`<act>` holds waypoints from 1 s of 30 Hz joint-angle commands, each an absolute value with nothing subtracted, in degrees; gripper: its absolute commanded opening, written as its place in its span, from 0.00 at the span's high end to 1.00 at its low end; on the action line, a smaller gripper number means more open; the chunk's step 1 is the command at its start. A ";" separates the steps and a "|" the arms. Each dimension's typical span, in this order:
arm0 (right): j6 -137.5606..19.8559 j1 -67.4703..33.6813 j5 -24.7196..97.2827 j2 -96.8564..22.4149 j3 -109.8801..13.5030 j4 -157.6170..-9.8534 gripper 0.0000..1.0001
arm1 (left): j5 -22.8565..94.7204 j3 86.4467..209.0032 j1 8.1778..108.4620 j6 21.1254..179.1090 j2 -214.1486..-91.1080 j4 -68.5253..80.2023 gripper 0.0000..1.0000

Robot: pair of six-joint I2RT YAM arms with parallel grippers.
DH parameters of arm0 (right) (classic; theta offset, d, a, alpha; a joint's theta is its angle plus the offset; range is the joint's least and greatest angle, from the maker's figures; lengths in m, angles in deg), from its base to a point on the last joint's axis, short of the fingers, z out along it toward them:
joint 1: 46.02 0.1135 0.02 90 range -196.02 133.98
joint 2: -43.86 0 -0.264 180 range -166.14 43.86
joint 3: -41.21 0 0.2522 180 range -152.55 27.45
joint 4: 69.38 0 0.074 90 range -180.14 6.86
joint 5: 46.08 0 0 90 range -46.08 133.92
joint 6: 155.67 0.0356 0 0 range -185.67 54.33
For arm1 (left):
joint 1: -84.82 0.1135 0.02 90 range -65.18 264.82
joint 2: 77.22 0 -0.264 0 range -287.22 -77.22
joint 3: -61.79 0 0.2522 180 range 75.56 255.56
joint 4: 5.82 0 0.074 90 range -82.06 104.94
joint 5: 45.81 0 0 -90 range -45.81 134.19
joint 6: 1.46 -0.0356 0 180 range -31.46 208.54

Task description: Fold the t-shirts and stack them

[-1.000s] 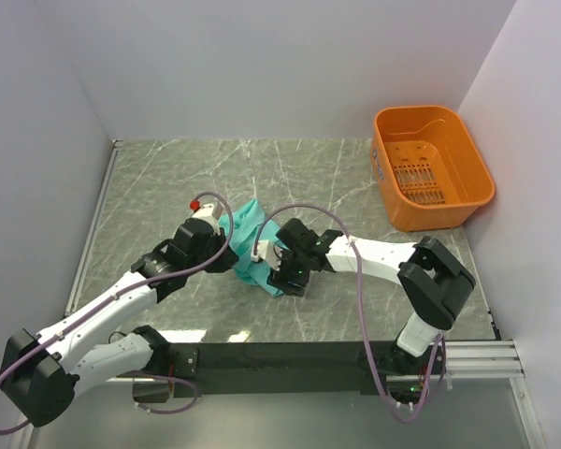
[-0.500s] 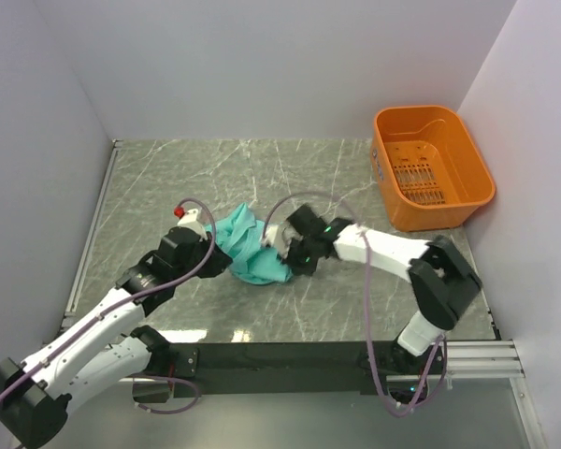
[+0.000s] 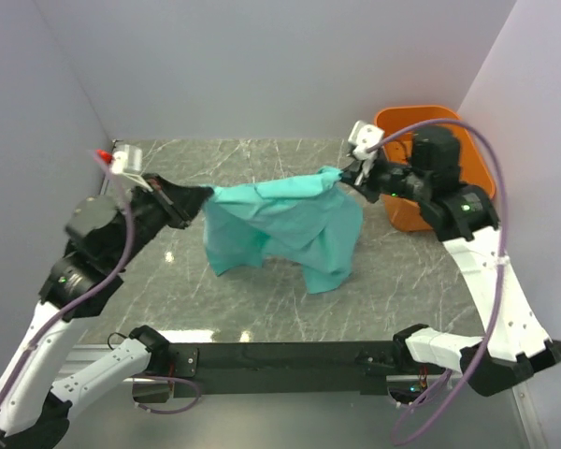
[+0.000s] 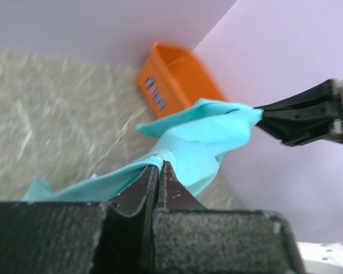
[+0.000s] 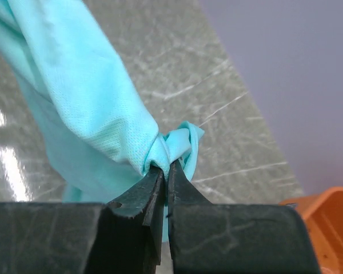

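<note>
Orange basket (image 3: 399, 213) is sitting at the far right corner of the desk (image 3: 262, 159), with the right arm (image 3: 463, 210) overlapping it in the top view. T-shirt (image 3: 290, 220) is hanging stretched over mid-desk. Left jaws and right jaws are each clamping tight on one end.

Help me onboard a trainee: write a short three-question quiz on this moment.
1. True or false: the t-shirt lies folded flat on the table.
2. What is the right hand shut on? A. the rim of the basket B. the t-shirt C. nothing
3. Fill in: the basket stands at the table's far ___ corner.
Key: 1 false, it hangs stretched between the left hand and the right hand. 2 B. 3 right.
</note>
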State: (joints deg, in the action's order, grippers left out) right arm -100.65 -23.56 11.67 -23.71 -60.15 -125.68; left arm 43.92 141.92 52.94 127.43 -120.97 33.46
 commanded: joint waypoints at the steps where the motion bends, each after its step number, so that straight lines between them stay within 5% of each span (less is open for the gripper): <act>1: -97.49 -25.63 7.63 -21.45 -67.20 -128.31 1.00 | 40.51 148.58 53.18 125.72 -120.73 31.33 0.99; 7: -92.57 -26.60 7.10 -19.34 -69.76 -126.47 1.00 | 36.55 150.79 53.27 126.68 -121.17 30.79 0.99; 18: -83.87 -27.30 22.80 -25.83 -73.97 -119.62 1.00 | 46.64 155.70 53.35 123.43 -130.03 28.07 0.99; 26: -75.34 -27.83 33.02 -40.24 -96.68 -115.21 1.00 | 40.86 177.57 60.12 123.17 -148.91 22.44 0.99; 30: -75.51 -27.83 30.66 -36.94 -98.34 -114.08 1.00 | 40.06 187.34 60.47 120.10 -150.97 25.25 0.99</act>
